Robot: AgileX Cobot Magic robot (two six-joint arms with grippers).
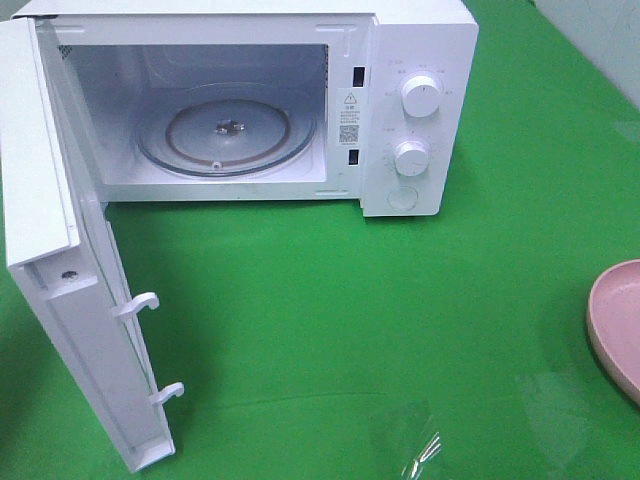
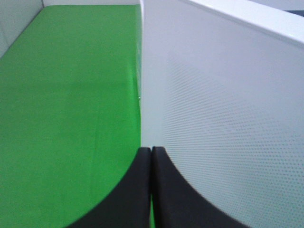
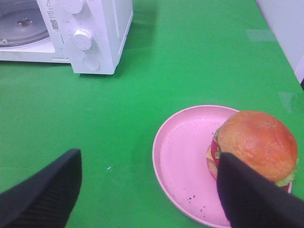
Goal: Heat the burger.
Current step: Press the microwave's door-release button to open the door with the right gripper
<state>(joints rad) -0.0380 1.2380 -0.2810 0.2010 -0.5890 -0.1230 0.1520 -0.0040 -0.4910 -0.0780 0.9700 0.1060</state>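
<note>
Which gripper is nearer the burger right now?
Right. The right gripper hangs open to the left of and just short of the burger on its pink plate; the left gripper is shut beside the microwave door.

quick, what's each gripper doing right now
left gripper: closed, holding nothing
right gripper: open, empty, to the left of and just short of the burger
</note>
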